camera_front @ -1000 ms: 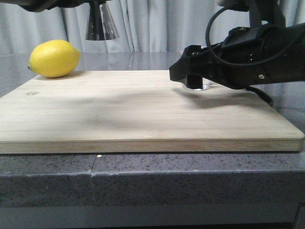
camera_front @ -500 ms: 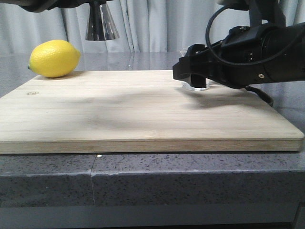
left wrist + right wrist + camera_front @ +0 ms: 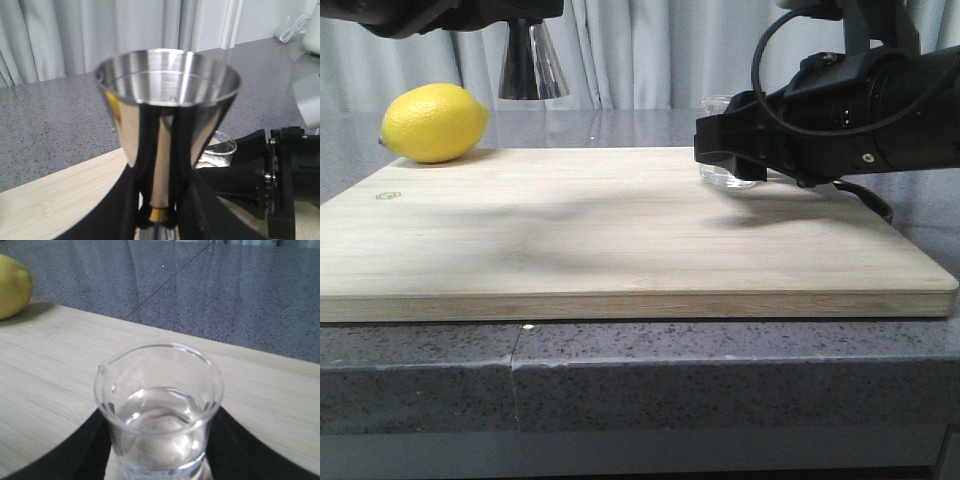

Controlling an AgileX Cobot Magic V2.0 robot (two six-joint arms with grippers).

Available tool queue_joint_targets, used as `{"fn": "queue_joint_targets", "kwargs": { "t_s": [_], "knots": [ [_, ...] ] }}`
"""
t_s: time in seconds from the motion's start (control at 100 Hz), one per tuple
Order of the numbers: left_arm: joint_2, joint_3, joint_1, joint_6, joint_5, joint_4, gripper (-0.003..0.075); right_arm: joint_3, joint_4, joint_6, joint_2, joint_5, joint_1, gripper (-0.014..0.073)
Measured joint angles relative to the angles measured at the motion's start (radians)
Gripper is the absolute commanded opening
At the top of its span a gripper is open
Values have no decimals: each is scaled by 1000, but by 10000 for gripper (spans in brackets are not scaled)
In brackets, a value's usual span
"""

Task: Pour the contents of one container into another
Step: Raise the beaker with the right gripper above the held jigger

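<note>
The small clear glass beaker (image 3: pixel 159 410) holds clear liquid, and my right gripper (image 3: pixel 160 460) is shut on it, one black finger (image 3: pixel 87 452) on each side. From the front the beaker (image 3: pixel 728 179) stands on the wooden board (image 3: pixel 620 230) toward its back right, inside the right gripper (image 3: pixel 728 150). My left gripper (image 3: pixel 159 222) is shut on the gold waist of the steel jigger (image 3: pixel 167 95), held upright. In the front view the jigger (image 3: pixel 532 62) hangs high at the back left under the left gripper (image 3: pixel 520 12). The left wrist view shows the beaker (image 3: pixel 218 150) beyond the jigger.
A yellow lemon (image 3: pixel 433 122) lies on the board's far left corner, and the lemon (image 3: pixel 12 285) shows in the right wrist view too. The board rests on a grey speckled counter (image 3: pixel 620 380). Grey curtains hang behind.
The right gripper has closed on the beaker, which still stands on the board. The left arm with the jigger has dropped a little further into view.
</note>
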Motion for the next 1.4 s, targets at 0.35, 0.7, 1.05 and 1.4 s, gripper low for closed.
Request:
{"fn": "queue_joint_targets", "kwargs": {
  "t_s": [0.35, 0.7, 1.05, 1.4],
  "knots": [
    [0, 0, -9, -2, 0, 0, -20, -31, -90, -2, -164, 104, 0, 232],
    [36, 0, -77, -6, 0, 0, -20, -216, -283, -2, -328, 413, 13, 232],
    [46, 0, -81, -9, -2, 1, -20, -339, -471, -2, -351, 550, 142, 232],
    [46, 0, -81, -9, -3, 1, -20, -351, -667, -4, -351, 561, 209, 232]
  ]
}}
